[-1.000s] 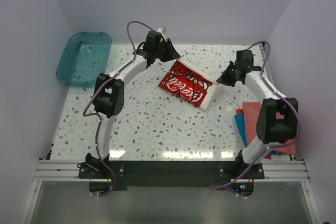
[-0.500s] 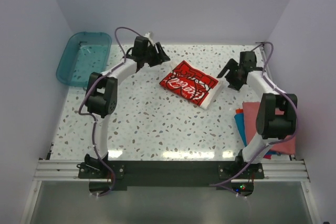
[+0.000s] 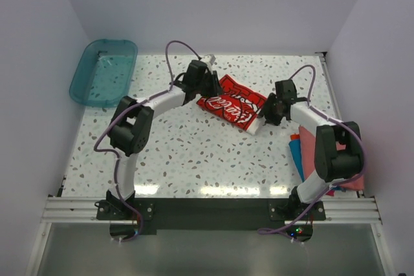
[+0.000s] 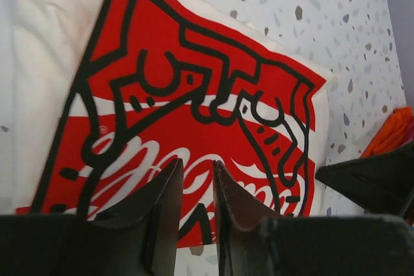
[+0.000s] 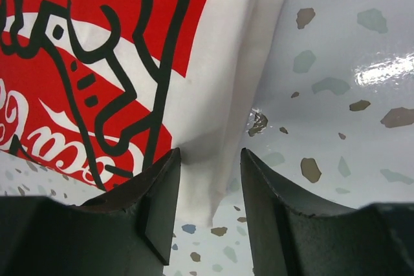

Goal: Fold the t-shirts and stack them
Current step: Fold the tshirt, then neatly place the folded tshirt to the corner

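L gripper (image 4: 197, 165) sits low over shirt (image 4: 187, 95), fingers (image 4: 158, 206) w/ thin gap, red print showing thru. Shirt lies on speckled table (image 4: 336, 11). Orange cloth (image 4: 391, 130) at rt edge.

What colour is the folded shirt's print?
On the shirt, red with black outlines; left wrist view.

Translucent teal tub (image 3: 103, 72) at far-left corner of speckled white table (image 3: 187, 153); pale walls (image 3: 226, 4) around.

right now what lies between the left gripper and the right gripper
The folded cream-white cloth t-shirt with red print, left gripper at one end, right gripper at the other. The top view shows it.
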### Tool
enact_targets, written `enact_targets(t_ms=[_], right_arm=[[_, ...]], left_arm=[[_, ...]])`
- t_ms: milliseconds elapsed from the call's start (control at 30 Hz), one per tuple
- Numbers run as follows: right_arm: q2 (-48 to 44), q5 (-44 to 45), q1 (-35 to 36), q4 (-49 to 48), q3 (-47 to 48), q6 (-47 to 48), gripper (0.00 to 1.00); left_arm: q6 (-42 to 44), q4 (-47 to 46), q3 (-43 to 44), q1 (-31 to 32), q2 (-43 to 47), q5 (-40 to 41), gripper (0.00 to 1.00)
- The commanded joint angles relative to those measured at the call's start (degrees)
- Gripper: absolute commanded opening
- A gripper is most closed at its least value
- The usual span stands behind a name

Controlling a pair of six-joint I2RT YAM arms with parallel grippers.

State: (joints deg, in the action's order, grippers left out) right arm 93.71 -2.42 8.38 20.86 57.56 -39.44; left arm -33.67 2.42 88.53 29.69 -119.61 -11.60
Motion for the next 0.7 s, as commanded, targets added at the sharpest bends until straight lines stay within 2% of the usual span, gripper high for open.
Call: enact_targets(t_ms=[0, 167, 200, 233, 367, 667], right_arm=[[0.59, 1.98, 0.5, -3.72, -1.56, -0.2, 0.45], [0.95, 1.98, 0.58, -5.21, -3.94, 0.5, 0.48], [0.77, 2.06, 0.41, -5.48, -4.29, 0.51, 0.52], [0.51, 2.24, 0.49, -5.66, -4.39, 0.59, 0.6], [0.42, 2.24, 0.32, -6.45, -3.69, 1.38, 0.72], [1.38, -0.22, -1.88, -14.61, -4.03, -0.02, 0.77]], left_arm=[[1.77, -4.26, -1.78, 2.82, -0.71, 0.0, 0.29], [-1.22, -7.07, -6.43, 4.76, -1.67, -0.36, 0.27], [-1.4, -6.99, -6.62, 5.37, -1.85, -0.27, 0.26], [-1.66, -6.99, -6.88, 5.46, -2.29, -0.01, 0.26], [-2.63, -4.27, -7.32, 6.17, -3.43, 1.31, 0.25], [-3.07, 0.83, -7.41, 6.78, -4.58, 3.51, 0.24]])
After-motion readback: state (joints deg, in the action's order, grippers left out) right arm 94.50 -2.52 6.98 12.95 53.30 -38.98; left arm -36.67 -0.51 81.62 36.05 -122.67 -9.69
